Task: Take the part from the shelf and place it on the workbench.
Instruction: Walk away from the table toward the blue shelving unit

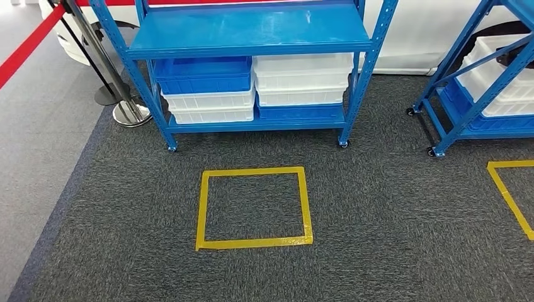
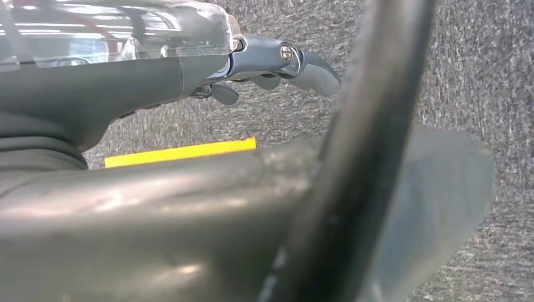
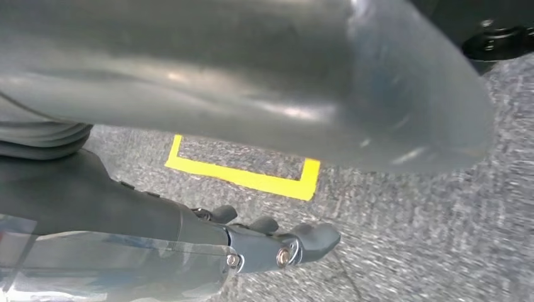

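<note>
Carpet (image 1: 378,239) fills most of my head view, with a yellow tape square (image 1: 201,207) marked on it just short of the blue shelf rack (image 1: 252,34); I read that square as the standing mark, laid so the rack comes within arm's reach. Both arms hang at my sides, which is why each wrist camera looks down at carpet and tape.

My left hand (image 2: 277,66) holds nothing, its fingers lying loosely extended and slightly apart. My right hand (image 3: 277,242) is the same: nothing in it, fingers extended with small gaps.

On the rack's lower level sit stacked bins: a blue bin (image 1: 203,75) over white bins (image 1: 211,107) on one side, white bins (image 1: 302,78) over a blue one (image 1: 299,113) on the other. I cannot see into any of them, and the upper shelf board looks bare. A second rack (image 1: 478,100) beside it holds more white bins (image 1: 497,75).

I cannot make out the part anywhere, nor the workbench, so I cannot say where the part lies.
</note>
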Controlling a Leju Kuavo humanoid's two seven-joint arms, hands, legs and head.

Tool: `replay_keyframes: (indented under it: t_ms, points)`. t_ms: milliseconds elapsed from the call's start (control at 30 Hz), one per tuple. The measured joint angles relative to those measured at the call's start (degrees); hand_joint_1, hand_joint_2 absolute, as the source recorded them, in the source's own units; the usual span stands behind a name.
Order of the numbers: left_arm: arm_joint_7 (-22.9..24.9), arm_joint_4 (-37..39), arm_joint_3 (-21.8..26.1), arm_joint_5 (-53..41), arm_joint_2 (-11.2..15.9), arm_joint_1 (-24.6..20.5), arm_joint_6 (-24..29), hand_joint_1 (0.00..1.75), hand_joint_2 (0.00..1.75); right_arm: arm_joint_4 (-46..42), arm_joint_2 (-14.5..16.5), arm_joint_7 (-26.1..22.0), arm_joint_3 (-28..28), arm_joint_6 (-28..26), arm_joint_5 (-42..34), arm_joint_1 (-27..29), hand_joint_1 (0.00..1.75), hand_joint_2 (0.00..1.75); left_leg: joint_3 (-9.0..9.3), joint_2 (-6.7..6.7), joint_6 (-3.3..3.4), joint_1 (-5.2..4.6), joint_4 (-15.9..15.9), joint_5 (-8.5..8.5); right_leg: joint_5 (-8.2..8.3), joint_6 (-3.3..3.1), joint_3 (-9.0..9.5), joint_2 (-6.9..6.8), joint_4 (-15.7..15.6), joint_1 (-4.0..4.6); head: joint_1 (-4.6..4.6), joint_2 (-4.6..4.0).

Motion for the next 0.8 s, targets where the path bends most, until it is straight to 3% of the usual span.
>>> replay_keyframes:
  t_ms: [33,67,133,167,233,300,333,400,467,533,567,633,700,733,767,800]
  points:
    - [0.01,0.00,-0.01,0.01,-0.01,0.12,-0.01,0.00,0.00,0.00,0.00,0.00,-0.03,0.01,0.03,0.04,0.00,0.00,-1.15,0.01,0.07,0.00,0.28,1.41,-0.58,0.03,0.72,0.01,0.00,0.05,0.00,0.00]
    - [0.02,0.00,-0.01,0.01,-0.01,0.20,-0.01,0.00,0.00,0.00,0.00,0.00,-0.08,0.00,0.04,0.08,0.00,0.00,-1.21,0.03,0.26,-0.01,-1.70,3.93,-1.24,0.11,1.59,0.01,-0.01,0.09,0.00,0.00]
    - [0.05,0.00,0.00,0.00,-0.02,0.28,-0.02,0.00,0.00,0.03,0.01,0.01,-0.18,0.00,0.08,0.19,0.00,0.00,0.62,0.25,0.93,-0.28,-8.70,9.08,-2.60,0.41,3.21,-0.06,-0.06,0.20,0.01,0.00]
    - [0.09,0.00,0.01,-0.01,-0.02,0.28,-0.02,0.00,0.00,0.06,0.02,0.01,-0.21,0.00,0.18,0.20,0.00,0.00,1.74,0.42,1.35,-0.54,-11.68,10.18,-3.19,0.72,3.74,-0.07,-0.07,0.25,0.01,0.00]
    - [0.21,0.00,0.01,-0.03,-0.02,0.20,-0.02,0.00,0.00,0.11,0.04,0.10,-0.22,0.01,0.43,0.07,0.00,0.00,2.95,0.65,2.06,-1.05,-13.78,9.52,-3.66,1.48,4.39,-0.18,-0.11,0.24,0.01,0.00]
    - [0.26,0.00,0.01,-0.11,-0.04,0.10,-0.03,0.00,0.00,0.11,0.04,0.29,-0.25,0.22,0.33,-0.16,0.00,0.00,4.15,0.57,2.74,-1.00,-14.87,8.98,-3.02,2.26,4.49,-0.24,1.02,0.09,0.00,0.00]
    - [0.24,0.00,0.01,-0.15,-0.07,0.11,-0.07,0.00,0.00,0.11,0.03,0.39,-0.34,0.49,0.05,-0.23,0.00,0.00,4.95,0.53,3.13,-0.88,-15.51,8.77,-2.57,2.56,3.90,-0.18,2.75,0.04,0.00,0.00]
    - [0.21,0.00,0.01,-0.19,-0.11,0.10,-0.19,0.00,0.00,0.11,0.00,0.46,-0.75,0.89,-0.46,-0.34,0.00,0.00,6.44,0.76,3.82,-0.67,-16.41,8.25,-3.14,2.85,0.38,0.07,8.46,-0.10,0.01,0.00]
    - [0.20,0.00,0.01,-0.21,-0.12,0.07,-0.27,0.00,0.00,0.11,0.00,0.46,-1.07,0.78,-0.41,-0.32,0.00,0.00,7.52,1.03,4.16,-0.64,-16.58,7.30,-5.81,3.05,-4.79,0.20,14.37,-0.15,0.01,0.00]
    - [0.21,0.00,0.04,-0.23,-0.13,0.11,-0.30,0.00,0.00,0.11,-0.02,0.48,-1.11,0.60,-0.02,-0.12,0.00,0.00,8.90,1.07,3.94,-0.57,-16.58,6.09,-7.13,3.36,-8.24,0.20,15.84,-0.34,0.00,0.00]
    - [0.21,0.00,0.05,-0.25,-0.15,0.14,-0.31,0.00,0.00,0.11,-0.04,0.50,-1.11,0.50,0.18,0.07,0.00,0.00,9.78,1.01,3.71,-0.49,-16.58,5.41,-6.06,3.52,-8.79,0.18,14.28,-0.45,0.01,0.00]
    - [0.22,0.00,0.10,-0.30,-0.20,0.17,-0.31,0.00,0.00,0.13,-0.11,0.54,-1.12,0.29,0.41,0.52,0.00,0.00,11.49,1.03,3.11,-0.34,-16.52,3.96,-0.42,3.60,-8.35,0.01,8.05,-0.61,0.02,0.00]
    - [0.22,0.00,0.16,-0.36,-0.24,0.09,-0.31,0.00,0.00,0.18,-0.15,0.54,-1.12,0.10,0.45,0.67,0.00,0.00,12.57,1.08,2.34,-0.40,-16.27,2.51,3.61,3.03,-7.90,-0.28,3.70,-0.45,0.01,0.00]
    - [0.21,0.00,0.19,-0.39,-0.24,0.04,-0.29,0.00,0.00,0.20,-0.15,0.51,-1.12,0.05,0.45,0.64,0.00,0.00,13.05,1.13,1.88,-0.50,-15.97,2.03,4.32,2.58,-7.82,-0.30,2.94,-0.39,0.00,0.00]
    - [0.20,0.00,0.22,-0.44,-0.24,-0.01,-0.26,0.00,0.00,0.20,-0.15,0.46,-1.12,0.04,0.46,0.56,0.00,0.00,13.45,1.12,1.47,-0.56,-15.67,1.82,3.80,2.08,-7.51,-0.24,2.99,-0.35,0.00,0.00]
    - [0.18,0.00,0.23,-0.51,-0.25,-0.06,-0.21,0.00,0.00,0.20,-0.15,0.35,-1.12,0.05,0.47,0.50,0.00,0.44,13.71,1.16,1.12,-0.55,-15.30,1.69,3.75,1.65,-6.92,-0.13,2.87,-0.43,-0.01,0.00]
